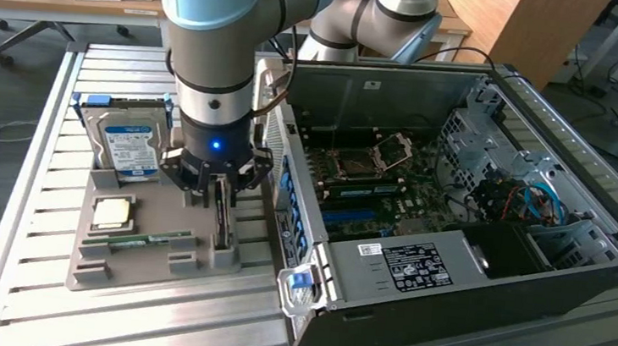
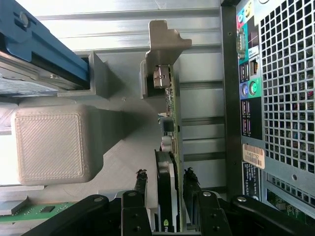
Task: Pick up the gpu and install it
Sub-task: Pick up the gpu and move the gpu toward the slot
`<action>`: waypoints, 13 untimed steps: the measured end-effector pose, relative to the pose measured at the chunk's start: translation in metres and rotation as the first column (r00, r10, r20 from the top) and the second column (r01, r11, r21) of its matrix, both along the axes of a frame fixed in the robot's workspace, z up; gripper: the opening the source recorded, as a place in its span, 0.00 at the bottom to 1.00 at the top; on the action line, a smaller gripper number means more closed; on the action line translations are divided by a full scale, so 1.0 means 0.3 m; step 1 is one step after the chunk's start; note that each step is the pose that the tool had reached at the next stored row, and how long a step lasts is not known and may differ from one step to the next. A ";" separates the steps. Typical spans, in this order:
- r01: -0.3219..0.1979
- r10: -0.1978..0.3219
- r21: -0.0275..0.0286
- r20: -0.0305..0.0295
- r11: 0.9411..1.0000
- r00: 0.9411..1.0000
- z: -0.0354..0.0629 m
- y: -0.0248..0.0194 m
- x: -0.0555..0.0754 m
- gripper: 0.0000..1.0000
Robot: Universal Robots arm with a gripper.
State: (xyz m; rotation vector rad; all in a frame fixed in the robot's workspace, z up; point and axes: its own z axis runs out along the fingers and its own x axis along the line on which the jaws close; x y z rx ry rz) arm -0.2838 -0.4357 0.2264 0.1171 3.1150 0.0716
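Note:
The gpu [image 2: 169, 129] stands on its edge in a slot of the grey holder [image 2: 118, 147], its silver end bracket [image 2: 165, 42] at the far end. My gripper [image 2: 165, 184] is open and straddles the card, one black finger [image 2: 140, 183] on each side with a small gap to the card's faces. In the exterior view the gripper [image 1: 219, 192] hangs straight down over the gpu [image 1: 222, 231], just beside the open computer case [image 1: 452, 221]. Nothing is held.
The grey holder [image 1: 136, 263] also carries a blue-labelled hard drive [image 1: 131, 143] standing upright, a CPU [image 1: 112, 212] and a green RAM stick [image 1: 149, 239]. The case's rear panel [image 2: 280, 98] stands close beside the card. Everything rests on a slatted metal table [image 1: 68, 320].

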 end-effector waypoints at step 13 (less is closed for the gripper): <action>0.000 0.000 0.000 0.000 1.000 1.000 0.000 0.000 0.000 0.35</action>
